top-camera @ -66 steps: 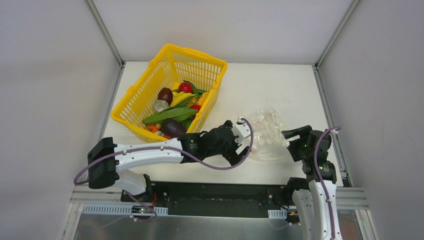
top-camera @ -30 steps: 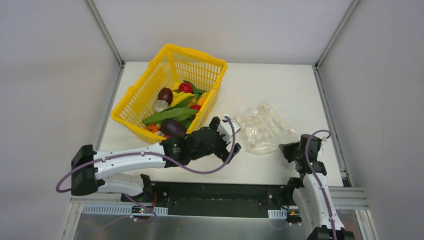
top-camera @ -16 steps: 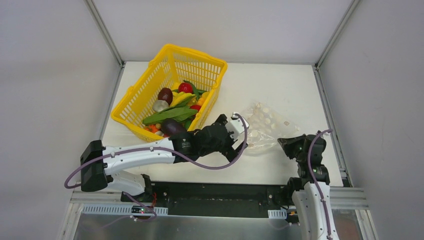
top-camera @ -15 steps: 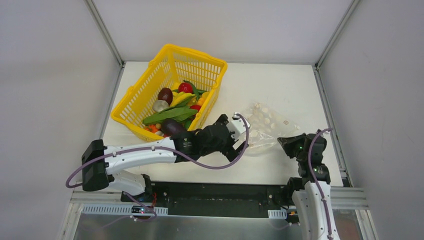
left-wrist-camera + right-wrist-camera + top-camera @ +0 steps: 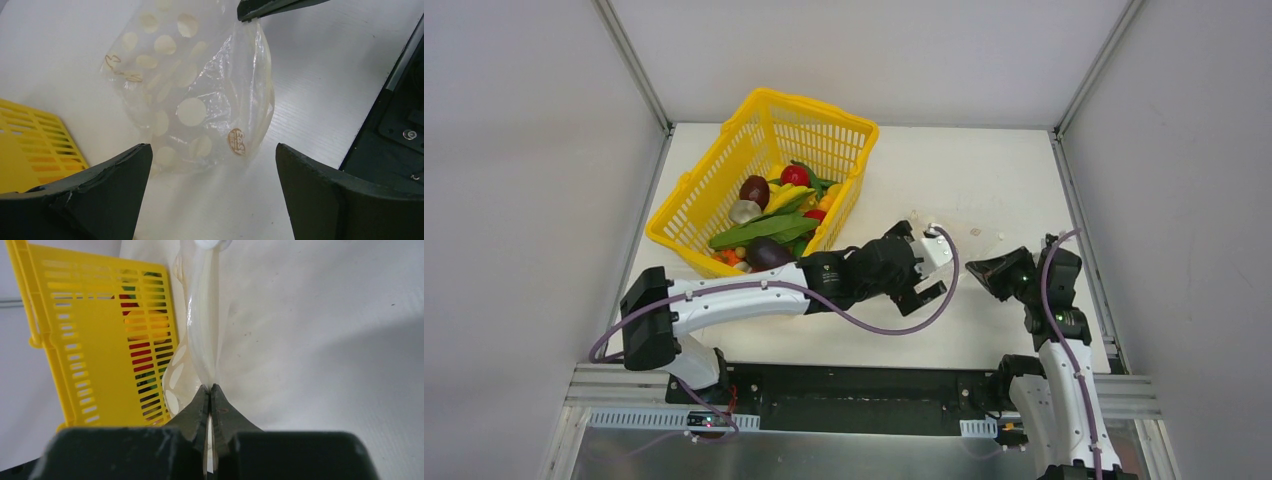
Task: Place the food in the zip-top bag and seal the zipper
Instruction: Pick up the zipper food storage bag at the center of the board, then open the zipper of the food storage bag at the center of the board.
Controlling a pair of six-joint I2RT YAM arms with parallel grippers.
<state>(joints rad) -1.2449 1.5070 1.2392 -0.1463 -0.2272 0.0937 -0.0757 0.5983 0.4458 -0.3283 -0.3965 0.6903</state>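
Observation:
The zip-top bag [image 5: 195, 95], clear with whitish dots, hangs lifted off the table by one edge. My right gripper [image 5: 210, 387] is shut on that edge, and its dark tips [image 5: 260, 7] show at the top of the left wrist view. From above, the bag [image 5: 959, 232] is only a faint sheet between the two grippers. My left gripper [image 5: 210, 165] is open, its fingers [image 5: 115, 185] spread wide just short of the bag's lower end, touching nothing. I cannot make out the zipper. The food [image 5: 769, 225] lies piled in the yellow basket [image 5: 724, 165].
The yellow mesh basket [image 5: 100, 340] stands at the back left, to the left of the bag. The table's near edge and a black base strip [image 5: 400, 100] run on the near side of the left gripper. Grey walls enclose the table on three sides.
My left gripper has moved up a little. My right gripper has pulled the bag's edge up, so the bag now hangs thin instead of lying spread on the table.

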